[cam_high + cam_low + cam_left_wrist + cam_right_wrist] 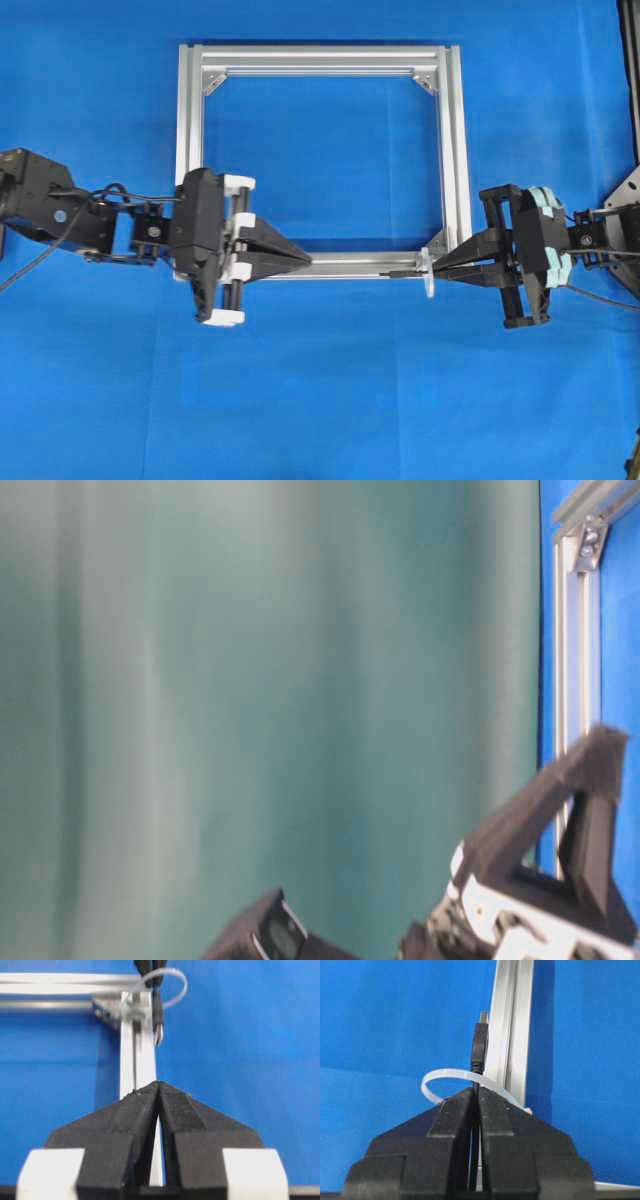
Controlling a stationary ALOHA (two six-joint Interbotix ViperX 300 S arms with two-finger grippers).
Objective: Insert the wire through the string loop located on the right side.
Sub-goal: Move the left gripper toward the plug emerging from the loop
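The right end effector (pixel 475 1097) is pinched tight on the wire (pixel 480 1045). The wire pokes through the string loop (pixel 445 1077) beside the frame (pixel 512 1025). The left end effector (pixel 159 1085) is pressed together, holding nothing, above the blue surface (pixel 320 400).

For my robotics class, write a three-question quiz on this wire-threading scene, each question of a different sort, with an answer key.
1. True or false: the plug end of the wire has already passed through the string loop.
2. Which gripper holds the wire? A) left gripper B) right gripper C) neither
3. Fill in: the string loop hangs at the lower right ______ of the aluminium frame.

Key
1. True: in the right wrist view the plug sticks out beyond the loop.
2. B: its jaws are shut on the wire just behind the loop; the left gripper is shut on nothing.
3. Corner.
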